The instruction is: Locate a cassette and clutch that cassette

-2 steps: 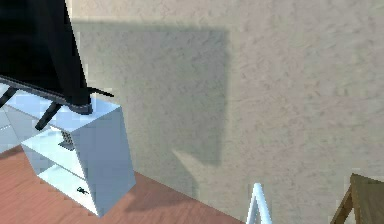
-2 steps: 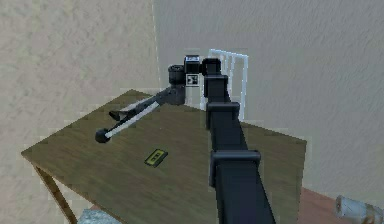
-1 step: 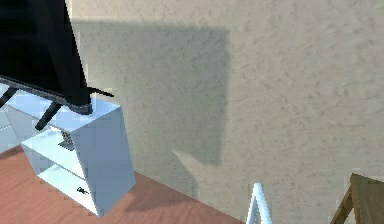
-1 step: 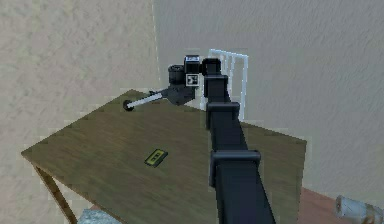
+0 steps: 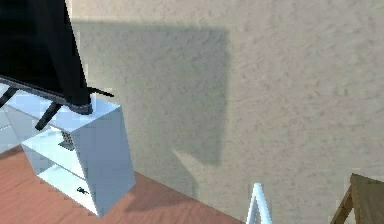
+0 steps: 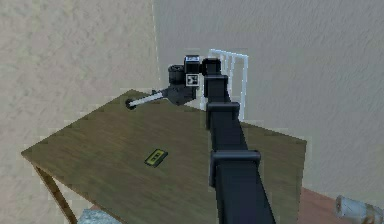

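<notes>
- Small flat rectangular cassette, dark with a yellow-green face [image 6: 155,157]: lies flat near the middle of the dark brown wooden bench [image 6: 85,140]. Its long axis runs diagonally across the arm side view, rising steeply to the right.
- Dark square arm bar [image 6: 235,150]: reaches over the bench, just right of the cassette.
- Jaws: thin fingers [image 6: 148,98] point toward the view's left, above the bench's far corner and well apart from the cassette. Whether the jaws are apart or together cannot be told; they hold nothing.
- White slatted chair back [image 6: 232,65]: stands beyond the bench's far edge.
- Black flat screen [image 5: 40,45]: rests on a white open-shelf stand [image 5: 100,150] against the beige wall.
</notes>
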Motion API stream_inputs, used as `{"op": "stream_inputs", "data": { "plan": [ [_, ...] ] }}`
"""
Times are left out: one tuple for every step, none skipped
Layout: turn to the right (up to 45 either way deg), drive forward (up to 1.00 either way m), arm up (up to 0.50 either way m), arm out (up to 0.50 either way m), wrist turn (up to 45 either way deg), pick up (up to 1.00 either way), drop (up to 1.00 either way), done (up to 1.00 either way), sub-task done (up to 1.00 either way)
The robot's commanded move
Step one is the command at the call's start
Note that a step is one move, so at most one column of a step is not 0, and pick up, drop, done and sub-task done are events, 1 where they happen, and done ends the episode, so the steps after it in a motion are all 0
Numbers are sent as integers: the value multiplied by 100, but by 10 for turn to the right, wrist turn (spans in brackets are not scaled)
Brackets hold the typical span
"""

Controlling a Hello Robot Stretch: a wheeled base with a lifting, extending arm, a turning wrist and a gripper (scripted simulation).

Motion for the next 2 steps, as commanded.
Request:
{"op": "stream_inputs", "data": {
  "plan": [
    [0, 0, -30, 0, 0, 0, 0, 0, 0],
    [0, 0, 0, 0, 0, 100, 0, 0, 0]
  ]
}}
